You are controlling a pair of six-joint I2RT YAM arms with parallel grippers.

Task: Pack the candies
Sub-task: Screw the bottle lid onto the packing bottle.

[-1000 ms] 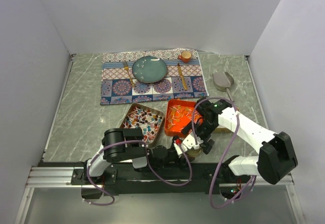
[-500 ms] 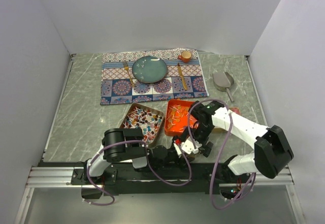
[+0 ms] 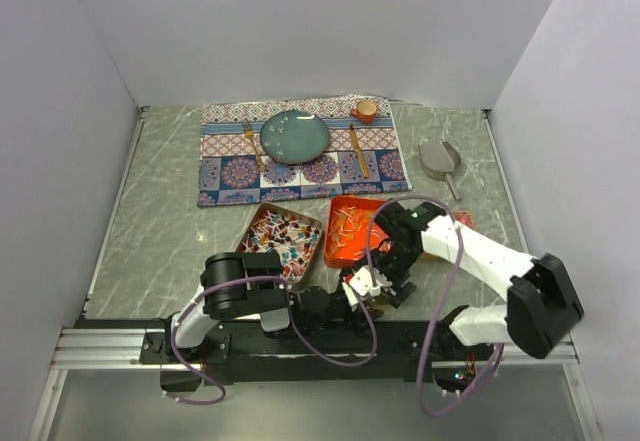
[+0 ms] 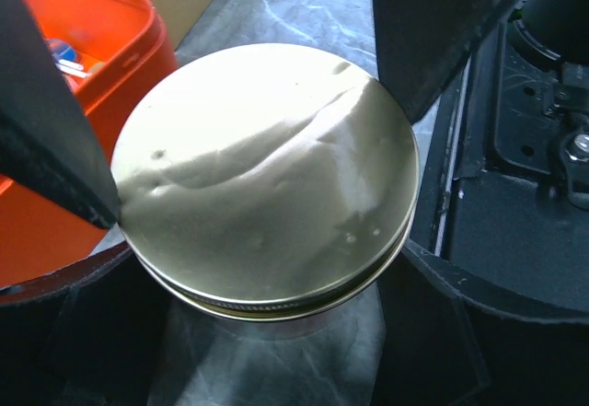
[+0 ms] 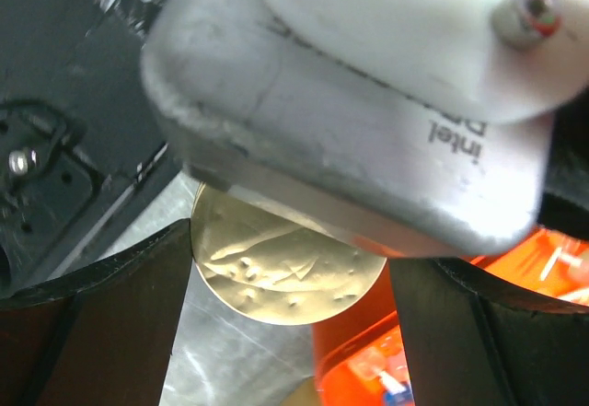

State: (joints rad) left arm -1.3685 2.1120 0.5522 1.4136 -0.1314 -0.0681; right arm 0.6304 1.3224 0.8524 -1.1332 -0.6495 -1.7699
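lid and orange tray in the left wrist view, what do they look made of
Lid: likely thin metal, pale gold with a satin sheen; small dents and a rolled rim suggest sheet metal. Tray: glossy orange, smooth rounded lip; plastic or painted metal, hard to tell.

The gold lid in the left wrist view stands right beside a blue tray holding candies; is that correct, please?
Not quite: the tray beside the gold lid is orange, not blue, as the left wrist view shows; it does hold candies.
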